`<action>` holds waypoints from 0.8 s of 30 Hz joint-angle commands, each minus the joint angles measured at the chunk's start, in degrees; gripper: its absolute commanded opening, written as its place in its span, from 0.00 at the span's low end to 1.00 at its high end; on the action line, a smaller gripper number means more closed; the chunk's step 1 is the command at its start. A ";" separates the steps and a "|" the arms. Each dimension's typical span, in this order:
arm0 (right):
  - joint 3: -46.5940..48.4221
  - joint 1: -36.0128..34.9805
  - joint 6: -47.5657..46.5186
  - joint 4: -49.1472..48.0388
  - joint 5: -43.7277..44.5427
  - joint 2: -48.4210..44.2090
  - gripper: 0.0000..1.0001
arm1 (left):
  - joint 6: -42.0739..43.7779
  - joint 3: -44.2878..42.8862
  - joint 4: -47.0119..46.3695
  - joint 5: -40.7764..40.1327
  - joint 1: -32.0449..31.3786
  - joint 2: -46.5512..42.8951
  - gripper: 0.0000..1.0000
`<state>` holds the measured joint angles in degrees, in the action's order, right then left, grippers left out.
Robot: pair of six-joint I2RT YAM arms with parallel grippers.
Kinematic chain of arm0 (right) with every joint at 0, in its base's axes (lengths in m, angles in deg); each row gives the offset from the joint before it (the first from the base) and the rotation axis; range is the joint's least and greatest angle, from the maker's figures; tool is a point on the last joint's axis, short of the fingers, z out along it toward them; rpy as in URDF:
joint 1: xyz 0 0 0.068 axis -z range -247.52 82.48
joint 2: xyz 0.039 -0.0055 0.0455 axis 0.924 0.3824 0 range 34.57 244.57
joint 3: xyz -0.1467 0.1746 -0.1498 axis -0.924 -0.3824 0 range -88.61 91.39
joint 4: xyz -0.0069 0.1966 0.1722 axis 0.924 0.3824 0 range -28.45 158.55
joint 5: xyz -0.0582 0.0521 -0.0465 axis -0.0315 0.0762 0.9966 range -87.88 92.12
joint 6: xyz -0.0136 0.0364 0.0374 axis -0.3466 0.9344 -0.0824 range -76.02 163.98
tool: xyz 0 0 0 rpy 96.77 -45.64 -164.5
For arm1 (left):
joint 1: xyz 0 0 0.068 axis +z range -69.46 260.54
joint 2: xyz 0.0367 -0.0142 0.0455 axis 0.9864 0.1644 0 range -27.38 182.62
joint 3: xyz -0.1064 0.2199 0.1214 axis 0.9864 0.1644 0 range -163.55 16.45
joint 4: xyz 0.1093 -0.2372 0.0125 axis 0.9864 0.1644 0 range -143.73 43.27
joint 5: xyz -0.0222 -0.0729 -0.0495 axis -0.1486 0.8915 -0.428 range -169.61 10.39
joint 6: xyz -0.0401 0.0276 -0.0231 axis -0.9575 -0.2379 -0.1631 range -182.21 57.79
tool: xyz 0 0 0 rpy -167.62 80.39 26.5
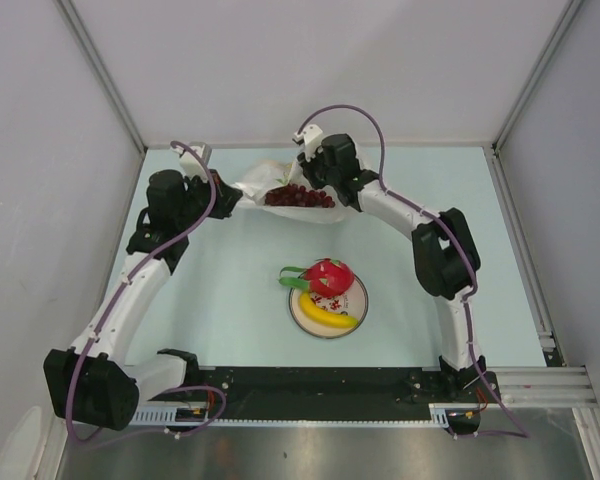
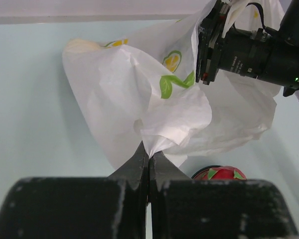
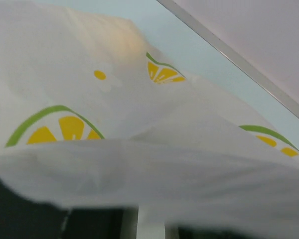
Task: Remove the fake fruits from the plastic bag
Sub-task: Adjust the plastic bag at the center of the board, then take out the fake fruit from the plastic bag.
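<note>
1. Plastic bag (image 2: pixel 114 94) is pinched in the left gripper (image 2: pixel 149 157). The jaws are pressed tight together on a gathered fold of the thin white film, and the rest of the sheet billows up and away from them.
2. The right gripper (image 1: pixel 305 182) is at the opposite side of the bag, towards the far edge of the table (image 1: pixel 230 290). In its own wrist view the plastic drapes over the fingers, so I cannot tell how wide they stand or whether they hold anything.
3. Between the two grippers, the grapes (image 1: pixel 298 196) show bare and dark along the bag's near edge, just beside the right gripper. They are not yet clear of the mouth but resting in it.
4. Further out, well apart from the bag, the red fruit (image 1: pixel 330 274) and the banana (image 1: pixel 327 313) lie together on the plate (image 1: pixel 361 300).
5. By my reading, the step in hand is getting the grapes out, with two fruits already done. A pale yellow bulge behind the film suggests the lemon is inside.
6. The next move likely calls for the left grip to hold the bag firmly. The right fingers then need a clean purchase on the bunch alone, without catching plastic.
</note>
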<state>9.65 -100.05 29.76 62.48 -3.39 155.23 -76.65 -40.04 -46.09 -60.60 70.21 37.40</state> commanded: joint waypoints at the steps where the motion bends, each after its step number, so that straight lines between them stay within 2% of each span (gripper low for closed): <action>1: 7.54 -2.09 7.44 0.57 -3.09 5.44 0.27 | -3.23 0.59 -0.08 -3.18 0.04 -1.58 0.00; 3: 10.80 -2.71 11.04 0.65 -3.09 7.82 0.31 | -3.76 1.21 -0.61 -2.84 0.04 -2.02 0.00; 4: 13.77 -2.88 12.27 0.39 -2.92 10.27 0.40 | -3.76 1.12 -0.52 -2.31 0.04 -2.02 0.00; 6: 15.81 -3.59 16.04 -0.22 -2.92 12.31 0.51 | -3.49 0.86 0.09 -2.13 0.04 -2.02 0.00; 7: 18.00 -3.76 17.46 -0.31 -2.92 13.88 0.62 | -3.15 0.59 0.53 -1.69 0.04 -1.93 0.00; 9: 19.51 -4.38 20.96 -0.40 -3.18 15.30 0.77 | -1.75 -0.20 2.20 -0.29 -0.04 -1.41 0.00; 10: 20.04 -4.55 22.29 -0.40 -3.18 15.65 0.82 | -1.39 -0.46 2.73 0.24 -0.04 -1.23 0.00; 16: 19.44 -4.64 30.21 0.56 -1.43 13.56 0.95 | -1.03 -2.31 2.73 3.14 0.13 -1.23 0.00; 20: 16.79 -4.64 31.36 0.92 -3.26 11.26 0.96 | 1.16 -6.26 5.44 4.37 0.13 -0.53 0.00; 24: 19.24 -4.99 33.72 0.39 -2.92 15.47 0.99 | 3.01 -6.97 9.49 6.04 0.83 -1.58 0.00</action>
<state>26.50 -104.91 59.38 64.23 -6.17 170.86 -76.48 -44.13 -40.02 -57.78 70.32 37.44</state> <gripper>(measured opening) 0.989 0.005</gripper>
